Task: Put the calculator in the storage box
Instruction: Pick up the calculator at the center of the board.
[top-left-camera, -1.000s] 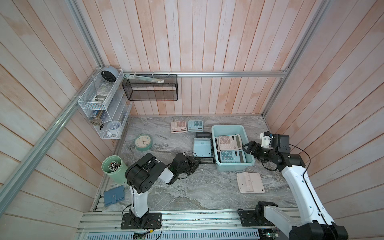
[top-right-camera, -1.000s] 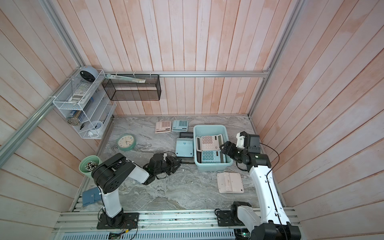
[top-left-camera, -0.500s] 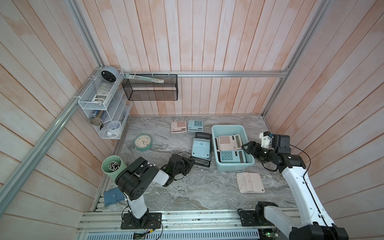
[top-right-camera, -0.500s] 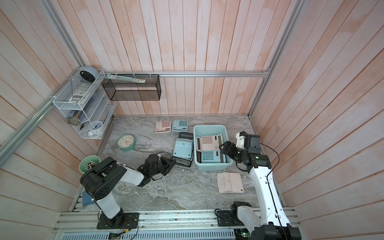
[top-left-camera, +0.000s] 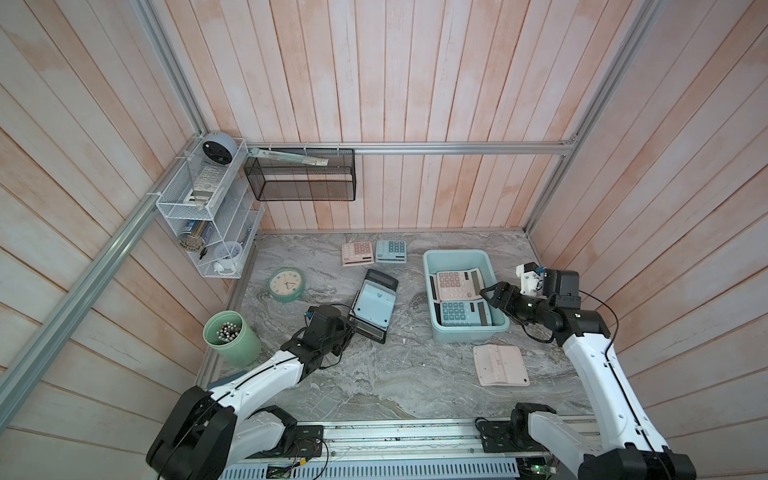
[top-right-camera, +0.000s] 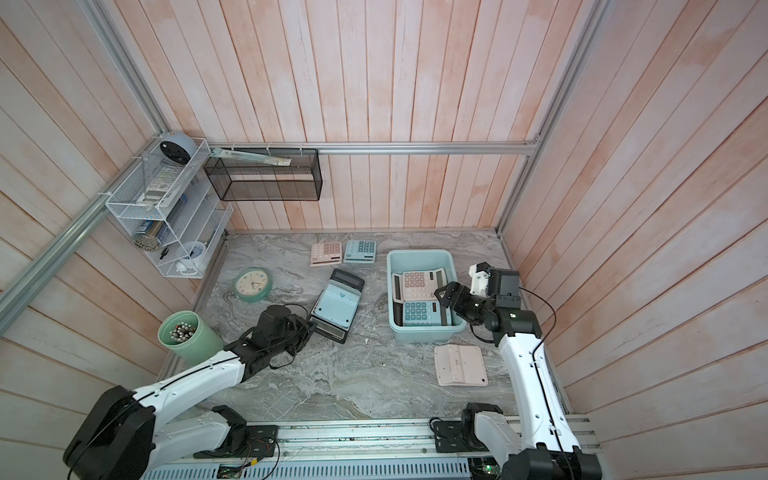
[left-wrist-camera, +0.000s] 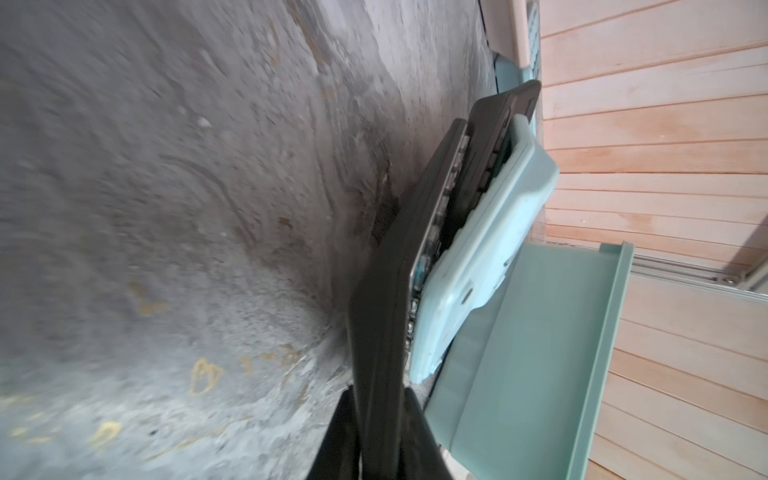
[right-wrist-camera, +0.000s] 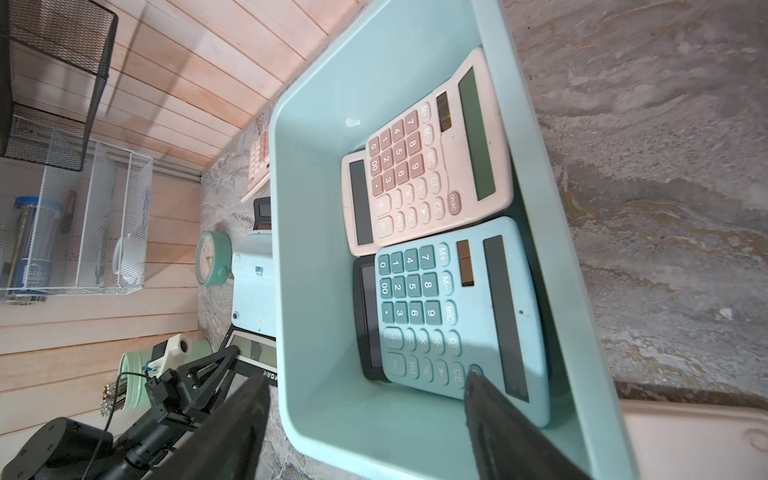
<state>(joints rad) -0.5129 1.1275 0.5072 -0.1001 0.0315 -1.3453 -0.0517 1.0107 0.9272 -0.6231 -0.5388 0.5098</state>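
A black calculator (top-left-camera: 381, 279) lies on the table left of the storage box (top-left-camera: 455, 253), with a light-blue calculator (top-left-camera: 374, 305) face down on top of it. My left gripper (top-left-camera: 351, 326) is shut on the black calculator's near edge. In the left wrist view the black slab (left-wrist-camera: 382, 316) sits between the fingers (left-wrist-camera: 347, 415). The pale teal storage box (right-wrist-camera: 316, 208) holds a pink calculator (top-left-camera: 455, 284) and a teal one (top-left-camera: 461, 313), each lying on another. My right gripper (top-left-camera: 488, 293) hangs open over the box's right rim, with nothing in it.
A pink calculator (top-left-camera: 500, 365) lies face down in front of the box. A pink (top-left-camera: 357, 253) and a teal calculator (top-left-camera: 390, 251) sit at the back. A clock (top-left-camera: 286, 284), a green pen cup (top-left-camera: 230, 338), a black mesh basket (top-left-camera: 303, 180) and a white wire rack (top-left-camera: 208, 216) stand at the left.
My left gripper has shut on the black calculator's near edge, and the arm has risen a little. The stacked pair has turned slightly. The right arm has not moved.
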